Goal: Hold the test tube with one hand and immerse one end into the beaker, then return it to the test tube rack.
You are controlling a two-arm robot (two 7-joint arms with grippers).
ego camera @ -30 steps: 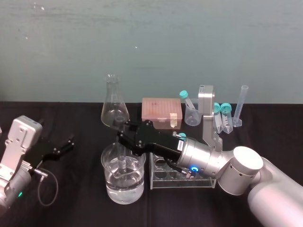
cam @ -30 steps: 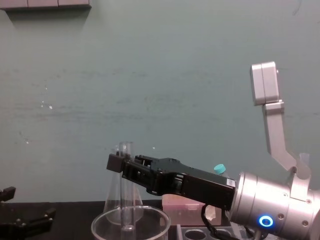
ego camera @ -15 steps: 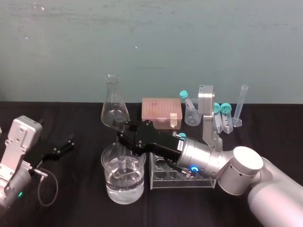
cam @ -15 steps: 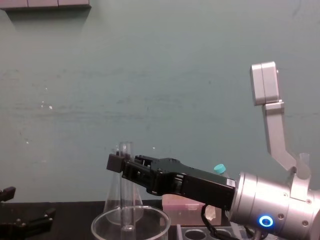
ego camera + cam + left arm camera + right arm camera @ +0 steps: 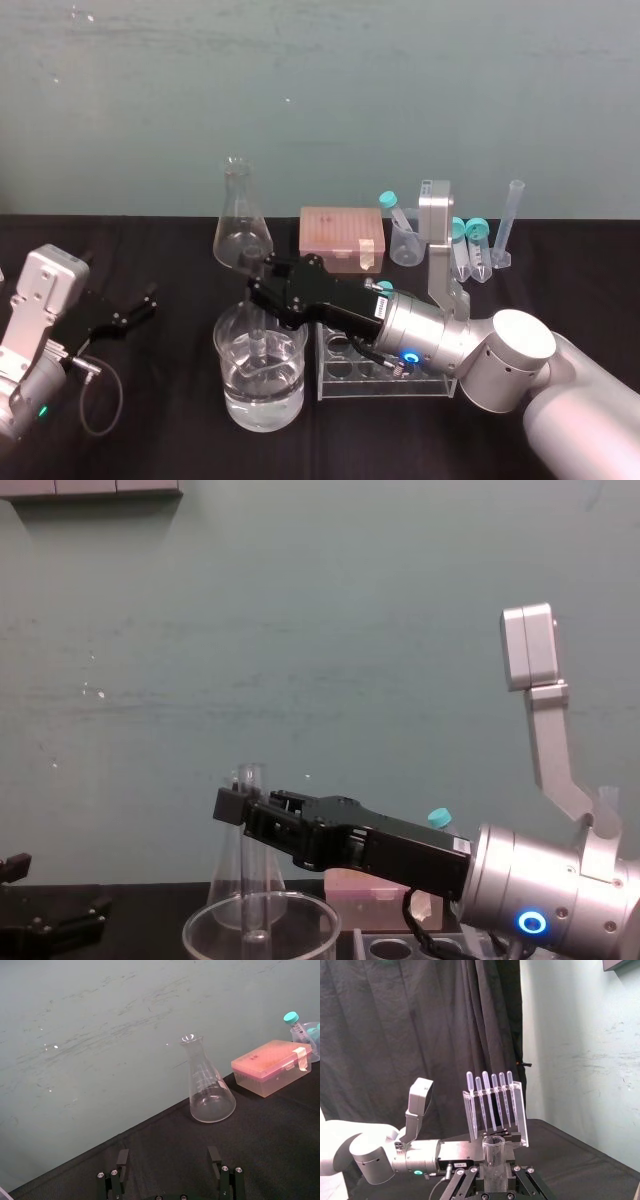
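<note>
Over beaker [image 5: 225, 350], right pincer [image 5: 262, 290] clenched on test tube [image 5: 252, 880], upright, lower end in water. Left pincer [image 5: 140, 305] released, parked at worktop left. Risk: clipping beaker rim or missing test tube rack [image 5: 345, 385] hole if lifted tilted.

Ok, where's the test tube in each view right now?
Head view: test tube upright in the beaker, under the right tool.
Chest view: low, left of centre, before the flask.
Right wrist view: its open lip, clamped in that tool.
Left wrist view: beyond the idle left tool, the flask, your shared landmark; head view has it behind the beaker.
</note>
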